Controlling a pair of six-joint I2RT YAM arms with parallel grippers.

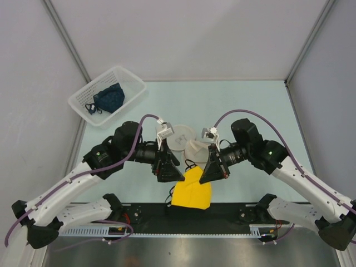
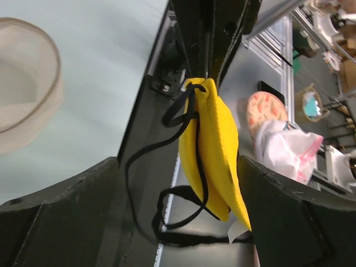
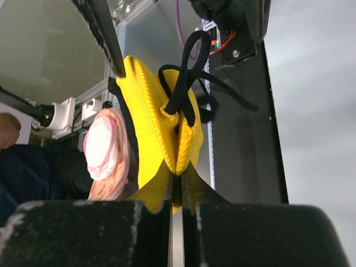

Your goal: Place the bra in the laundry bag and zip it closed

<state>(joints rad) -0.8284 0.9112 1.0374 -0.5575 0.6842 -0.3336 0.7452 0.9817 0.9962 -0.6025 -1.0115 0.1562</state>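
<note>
The right gripper [image 3: 177, 186] has its fingers [image 3: 233, 233] pressed together on a thin edge of the bra [image 3: 150, 122], and yellow fabric shows in the narrow slit between them. The left gripper [image 2: 178, 167] has its fingers [image 2: 67, 211] spread wide. The bra hangs in the gap between them, close to one finger; I cannot tell whether it touches. The bra is bright yellow, padded and folded into two cupped halves. Its black straps [image 3: 186, 72] loop loosely from the top, and a small white tag [image 2: 236, 233] sits at its lower tip. It hangs in the air between the two grippers, above the near edge of the table [image 1: 250, 105]. The cream mesh laundry bag [image 1: 189, 144] sits just beyond it.
</note>
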